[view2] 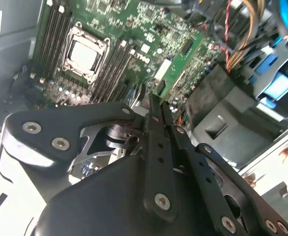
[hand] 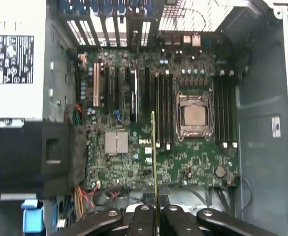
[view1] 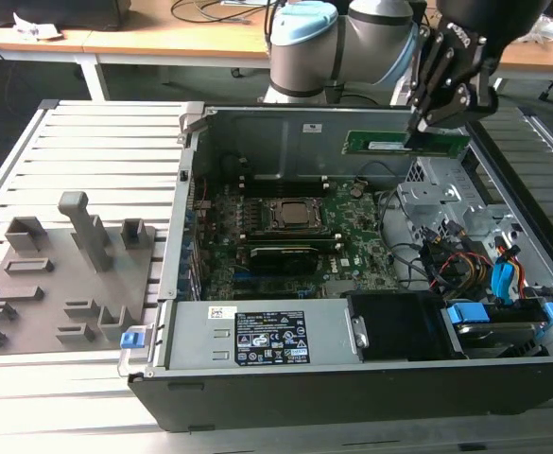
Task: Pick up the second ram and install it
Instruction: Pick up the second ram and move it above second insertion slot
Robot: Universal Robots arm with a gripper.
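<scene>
Hand (view1: pixel 420 125) closed on second ram (view1: pixel 378 143), held level at upper right of the exterior view, apparently above the motherboard (view1: pixel 352 227) inside the open case (view1: pixel 257 132); edge-on in the first wrist view.

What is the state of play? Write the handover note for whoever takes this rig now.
Gripper: shut on the second ram.
Ram: held in the air over the open computer case, above the motherboard; seen edge-on in the first wrist view.
Done: ram picked up.
Left: it is not yet seated in a slot beside the processor socket.
</scene>
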